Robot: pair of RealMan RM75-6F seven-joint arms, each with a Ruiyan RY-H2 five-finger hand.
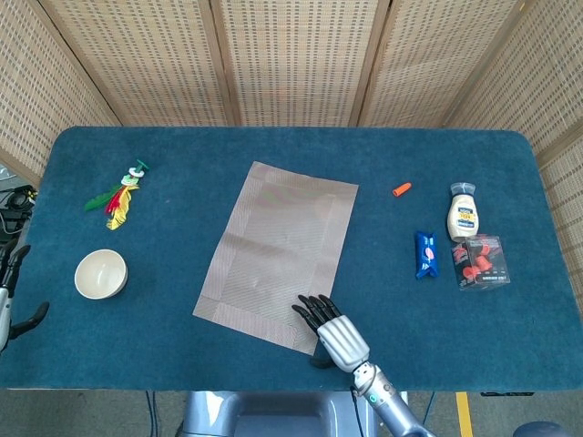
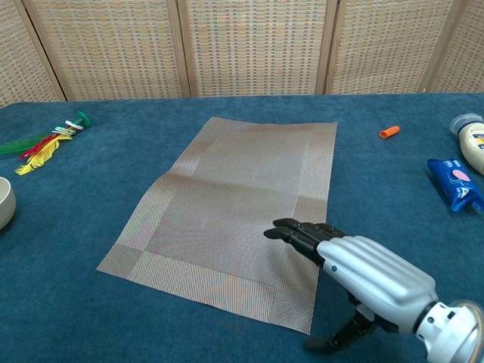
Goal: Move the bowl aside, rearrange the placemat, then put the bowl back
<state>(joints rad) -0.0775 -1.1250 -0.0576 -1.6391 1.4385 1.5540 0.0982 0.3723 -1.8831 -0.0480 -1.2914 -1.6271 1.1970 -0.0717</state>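
Note:
The tan woven placemat (image 1: 280, 251) (image 2: 234, 204) lies askew in the middle of the blue table. My right hand (image 1: 330, 331) (image 2: 355, 268) hovers flat over the mat's near right corner, fingers stretched forward and thumb down beside the mat's edge, holding nothing. The white bowl (image 1: 100, 273) (image 2: 4, 203) stands off the mat at the table's left. My left hand (image 1: 9, 291) shows only at the left border of the head view, fingers apart and empty, some way left of the bowl.
A feathered toy (image 1: 118, 196) (image 2: 45, 141) lies at the far left. On the right are an orange cap (image 1: 402, 189) (image 2: 389, 132), a blue packet (image 1: 425, 254) (image 2: 455, 181), a sauce bottle (image 1: 463, 212) and a red-filled clear box (image 1: 481, 260). Wicker screens stand behind the table.

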